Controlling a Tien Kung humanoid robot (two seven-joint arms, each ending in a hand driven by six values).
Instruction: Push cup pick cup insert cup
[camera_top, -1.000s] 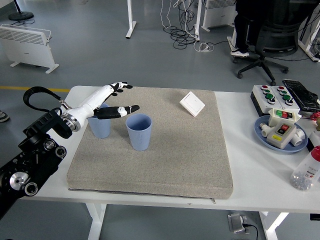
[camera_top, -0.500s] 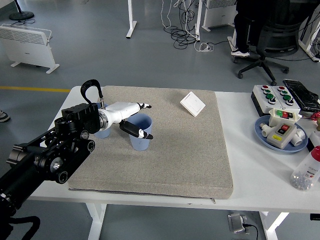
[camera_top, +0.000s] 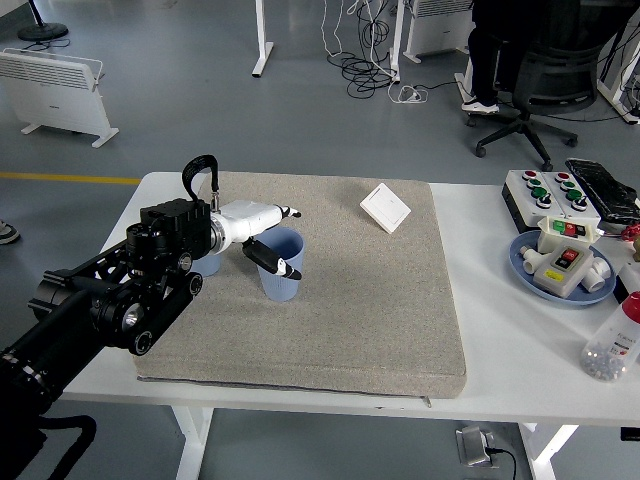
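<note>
Two blue cups stand on the grey mat (camera_top: 350, 310). The right blue cup (camera_top: 284, 281) stands upright at the mat's left middle. My left hand (camera_top: 283, 240) reaches in from the left and is open around this cup's top: the fingers (camera_top: 289, 212) lie behind the rim and the thumb (camera_top: 276, 264) lies across the front wall. The cup rests on the mat. The other blue cup (camera_top: 211, 266) stands just left of it, mostly hidden behind my wrist. My right arm is out of view.
A white switch plate (camera_top: 385, 207) lies at the mat's far side. At the table's right stand a button box (camera_top: 545, 189), a blue plate (camera_top: 523, 264) with parts, and a clear bottle (camera_top: 610, 345). A person sits in an office chair far behind.
My left hand came down to the right cup and set fingers and thumb around it. The arm has pushed further in. The cup has hardly moved.
</note>
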